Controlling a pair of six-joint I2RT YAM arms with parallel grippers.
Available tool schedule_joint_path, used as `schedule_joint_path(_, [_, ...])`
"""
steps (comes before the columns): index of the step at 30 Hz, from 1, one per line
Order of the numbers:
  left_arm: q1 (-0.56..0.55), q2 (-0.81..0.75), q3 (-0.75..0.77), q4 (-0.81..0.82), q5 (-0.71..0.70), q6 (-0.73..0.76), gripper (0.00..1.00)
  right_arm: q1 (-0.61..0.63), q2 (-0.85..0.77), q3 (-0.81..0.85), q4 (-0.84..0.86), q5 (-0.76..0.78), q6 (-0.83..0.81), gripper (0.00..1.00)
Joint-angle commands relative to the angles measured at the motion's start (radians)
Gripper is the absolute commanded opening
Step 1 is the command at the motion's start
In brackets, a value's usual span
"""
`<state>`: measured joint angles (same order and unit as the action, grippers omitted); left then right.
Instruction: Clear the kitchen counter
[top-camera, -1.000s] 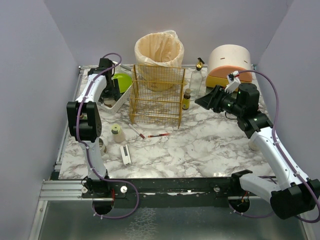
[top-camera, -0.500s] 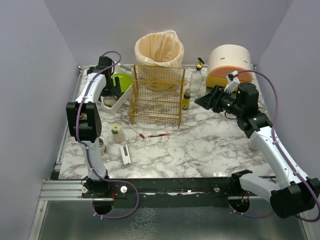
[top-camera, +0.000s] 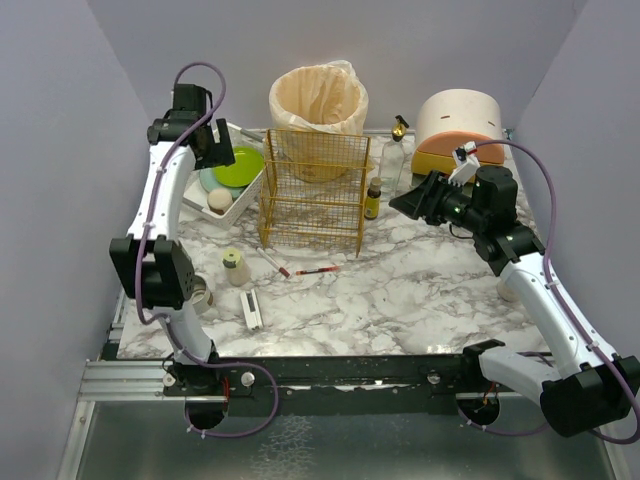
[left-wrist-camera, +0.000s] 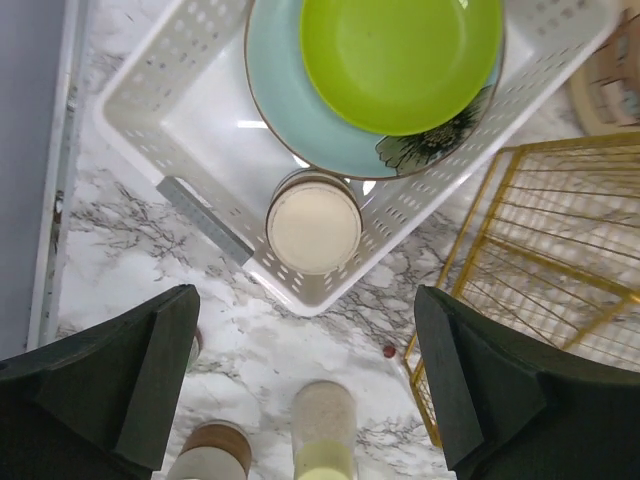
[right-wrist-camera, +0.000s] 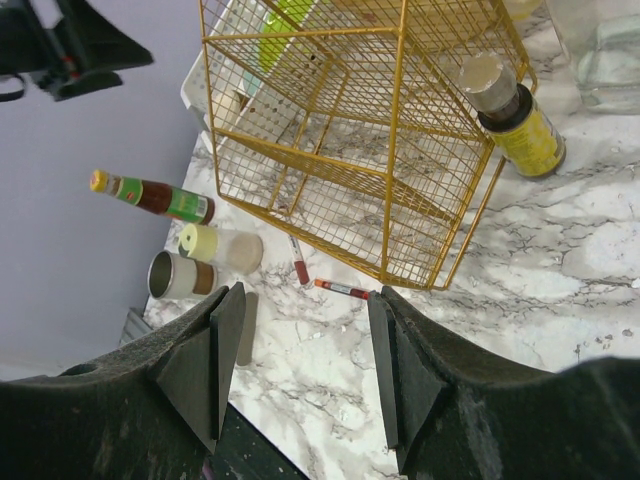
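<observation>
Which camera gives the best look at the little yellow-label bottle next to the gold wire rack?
The right wrist view: the bottle sits close up, its grey cap and yellow label plain, beside the wire rack. The top external view shows it small and far; the left wrist view misses it.

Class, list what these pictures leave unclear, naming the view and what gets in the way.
Top view: the left arm covers part of the tin; the label of the dark bottle is too small.
Left wrist view: the bottom edge cuts off the brown-lidded jar and the pale jar.
Right wrist view: the top corner cuts off the clear bottle.
</observation>
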<state>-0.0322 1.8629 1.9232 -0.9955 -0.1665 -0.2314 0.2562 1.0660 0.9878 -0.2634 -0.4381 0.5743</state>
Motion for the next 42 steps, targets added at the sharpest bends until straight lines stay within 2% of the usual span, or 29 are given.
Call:
schedule_joint_path(1, [-0.007,-0.203,-0.068,-0.008,-0.015,-0.052,0.96,0.005,0.003,-0.005,0.007,-0.023,-0.019,0.6])
schedule_joint_path(7, [-0.009,-0.493,-0.386,-0.014,0.031,-0.189,0.96,0.005,0.009,-0.012,0.019,-0.037,-0.021,0.6])
schedule_joint_path(11, [-0.011,-0.652,-0.57,-0.074,0.027,-0.274,0.95,0.005,0.011,-0.029,0.037,-0.053,-0.008,0.6])
schedule_joint_path(17, [-0.01,-0.794,-0.742,-0.143,-0.051,-0.34,0.94,0.005,0.005,-0.048,0.051,-0.07,0.008,0.6])
schedule_joint_path(22, [-0.011,-0.82,-0.84,-0.13,-0.096,-0.371,0.86,0.005,-0.005,-0.053,0.047,-0.067,0.008,0.6])
schedule_joint_path(29, [-0.01,-0.757,-0.965,-0.014,-0.027,-0.383,0.78,0.005,-0.014,-0.055,0.033,-0.05,0.005,0.6])
schedule_joint_path(38, [-0.01,-0.689,-0.991,0.058,-0.043,-0.381,0.64,0.005,-0.008,-0.047,0.022,-0.034,-0.011,0.6])
schedule_joint_path(42, [-0.011,-0.666,-0.994,0.081,-0.041,-0.382,0.52,0.005,-0.003,-0.048,0.028,-0.035,-0.008,0.6])
